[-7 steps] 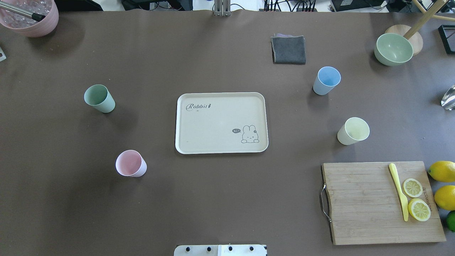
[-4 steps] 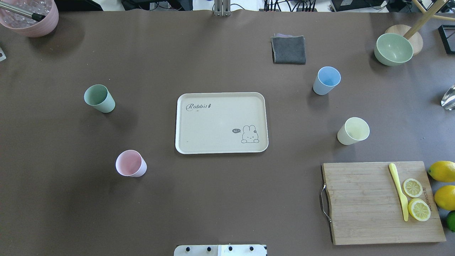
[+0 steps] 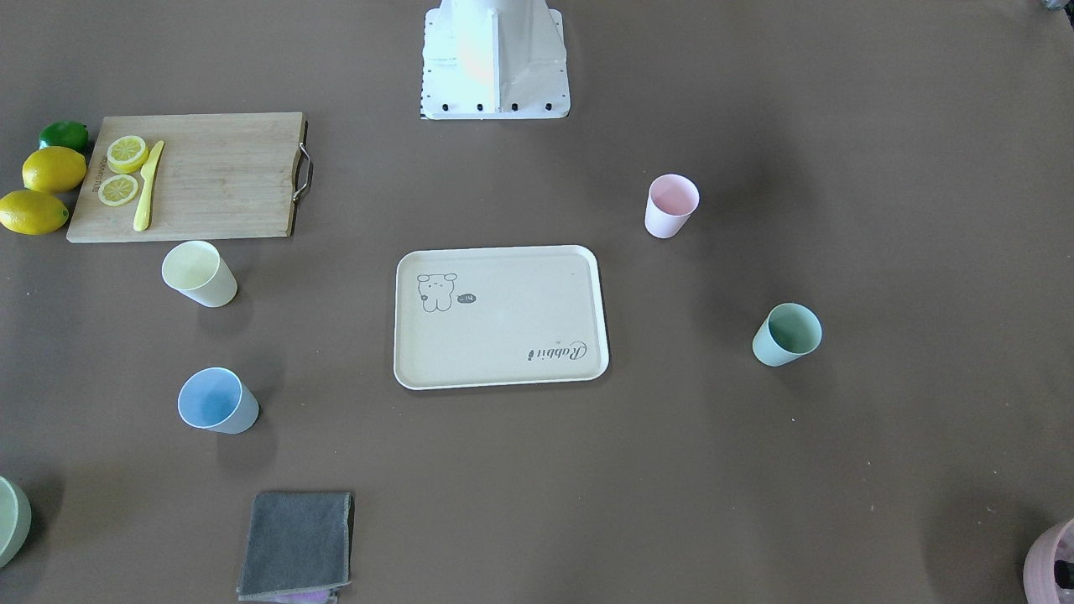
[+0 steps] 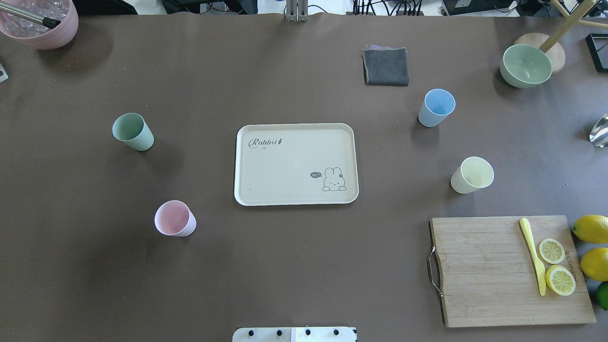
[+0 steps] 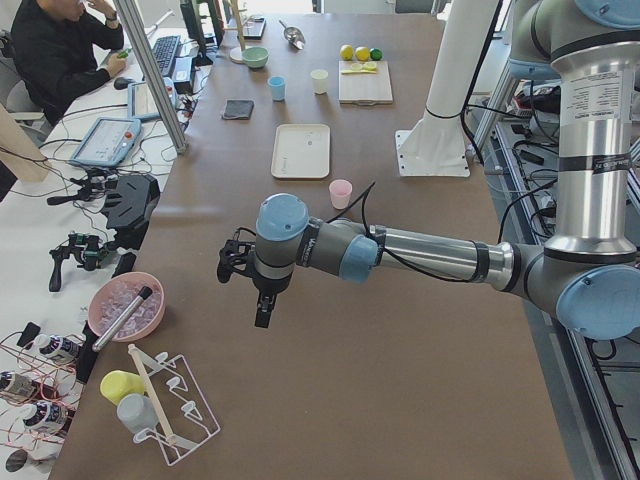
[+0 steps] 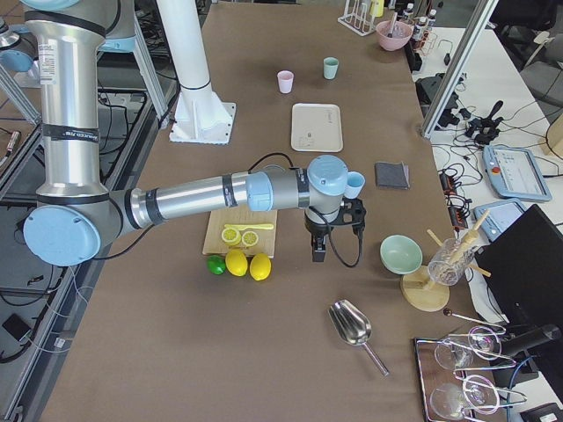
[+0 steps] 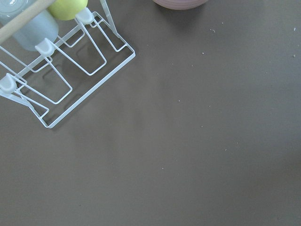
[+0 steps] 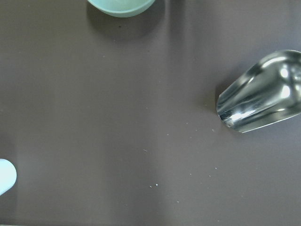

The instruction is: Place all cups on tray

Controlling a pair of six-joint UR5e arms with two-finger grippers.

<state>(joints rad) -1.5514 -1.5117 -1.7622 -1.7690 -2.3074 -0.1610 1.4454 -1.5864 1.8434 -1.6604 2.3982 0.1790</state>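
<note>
The cream rabbit tray point(image 4: 285, 166) lies empty at the table's middle. Four cups stand upright on the table around it: mint green point(image 4: 133, 131) and pink point(image 4: 175, 218) on its left, light blue point(image 4: 436, 108) and pale yellow point(image 4: 471, 175) on its right. My left gripper point(image 5: 262, 310) hangs over bare table far to the left, near the mauve pot. My right gripper point(image 6: 317, 251) hangs beyond the light blue cup point(image 6: 354, 185), near the green bowl. Both grippers show only in the side views, so I cannot tell whether they are open or shut.
A wooden cutting board point(image 4: 484, 270) with lemon slices and a yellow knife sits front right, with lemons point(image 4: 591, 229) beside it. A grey cloth point(image 4: 385, 66) and a pale green bowl point(image 4: 525, 65) are at the back right. The mauve pot point(image 4: 40, 23) is back left, a metal scoop point(image 8: 263, 92) far right.
</note>
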